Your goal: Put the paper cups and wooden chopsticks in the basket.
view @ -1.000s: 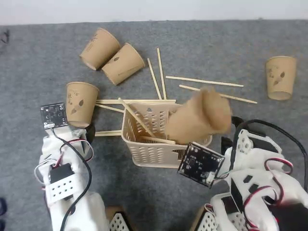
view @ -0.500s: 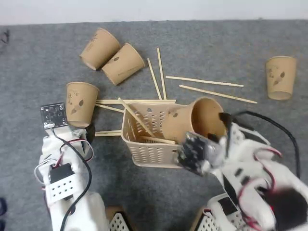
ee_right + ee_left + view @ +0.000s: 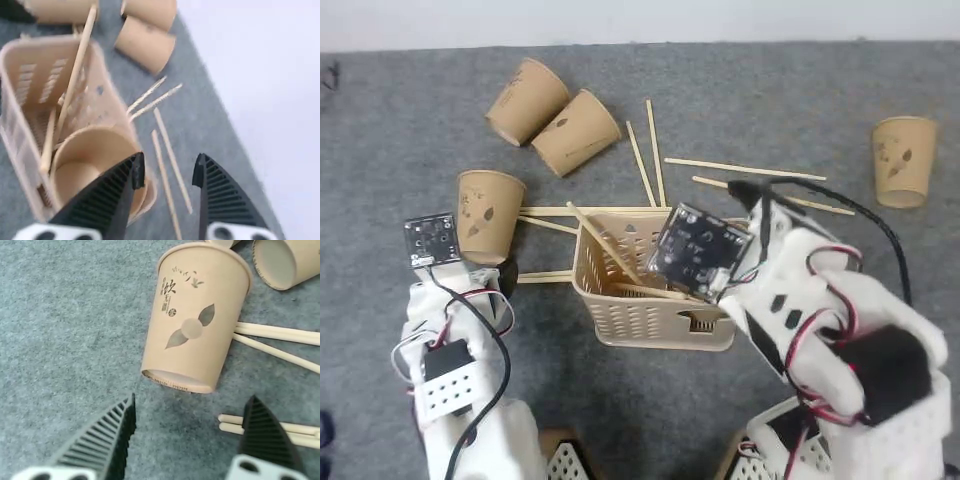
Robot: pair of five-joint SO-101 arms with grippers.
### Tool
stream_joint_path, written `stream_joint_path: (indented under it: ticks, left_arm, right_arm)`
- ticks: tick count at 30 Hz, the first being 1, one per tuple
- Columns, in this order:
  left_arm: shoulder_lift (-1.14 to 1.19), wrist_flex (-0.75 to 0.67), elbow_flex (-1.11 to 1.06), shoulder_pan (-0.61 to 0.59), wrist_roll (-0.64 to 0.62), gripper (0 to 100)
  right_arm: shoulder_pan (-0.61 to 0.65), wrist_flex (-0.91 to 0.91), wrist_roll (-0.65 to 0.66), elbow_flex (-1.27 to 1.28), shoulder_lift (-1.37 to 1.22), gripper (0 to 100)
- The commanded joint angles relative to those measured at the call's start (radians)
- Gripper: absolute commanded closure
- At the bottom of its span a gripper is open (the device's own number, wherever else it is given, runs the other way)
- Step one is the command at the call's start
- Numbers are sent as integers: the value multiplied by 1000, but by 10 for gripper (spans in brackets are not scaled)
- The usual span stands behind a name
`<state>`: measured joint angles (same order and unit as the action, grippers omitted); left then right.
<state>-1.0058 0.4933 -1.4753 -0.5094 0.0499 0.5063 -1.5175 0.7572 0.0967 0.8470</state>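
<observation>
The basket (image 3: 620, 310) sits mid-carpet between the two arms. One paper cup (image 3: 85, 165) is already inside it, mouth up, next to a couple of basket chopsticks (image 3: 75, 75) leaning across the inside. You can't see that cup from the high view, because the right arm's camera board (image 3: 700, 250) covers that end of the basket.

The right gripper (image 3: 168, 167) hangs over the basket's edge with its jaws spread and nothing pinched between them. One finger overlaps the cup's rim in its wrist view, but I can't tell if it touches.

Everything else is out on the carpet. The near cup (image 3: 195, 330) is just ahead of the left gripper (image 3: 192, 402), base end pointing at it. No contact there: the jaws are wide apart and empty. That cup is lying down.

In the high view that gripper is tucked under the left camera board (image 3: 432, 240), so you only get the cup beside it.

Farther back, a tipped cup (image 3: 527, 100) lies touching a second tipped cup (image 3: 576, 132). The far cup (image 3: 903, 160) sits alone, well apart on the right arm's side.

Loose chopsticks (image 3: 745, 169) are scattered beyond the basket, and a few run behind the near cup, so their ends are hidden.

The surface is grey carpet (image 3: 800, 90). There's a pale strip (image 3: 640, 20) along the far edge, wall or floor, can't say.
</observation>
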Motion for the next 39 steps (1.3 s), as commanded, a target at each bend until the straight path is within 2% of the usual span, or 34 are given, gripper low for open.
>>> stream_joint_path:
  ticks: [1,5,9,12,16,19,22,25,30,36,39]
  left_arm:
    - [-20,-25,1,6,9,668]
    - [-20,-25,1,6,9,668]
    - [-20,-25,1,6,9,668]
    - [-20,-25,1,6,9,668]
    - [-20,-25,1,6,9,668]
    - [-20,-25,1,6,9,668]
    - [-20,-25,1,6,9,668]
    - [-20,-25,-1,6,9,668]
    - [-20,-25,-5,6,9,668]
    - [-20,-25,-7,8,9,668]
    - [-20,-25,-7,8,9,668]
  right_arm:
    - [8,21,-12,-69,-105,823]
    - [10,19,-12,-78,-180,823]
    - [-25,19,-12,-163,-133,823]
    - [-242,91,-32,-261,-96,822]
    - [-618,271,-198,-238,-125,822]
    - [-757,348,-210,-181,-223,822]
    - [-840,432,-215,-153,-366,822]
    - [-921,553,-307,-157,-530,822]
    - [-987,743,-356,-166,-816,822]
    - [-983,745,-362,-382,-1147,822]
    - [-980,740,-422,-522,-1303,822]
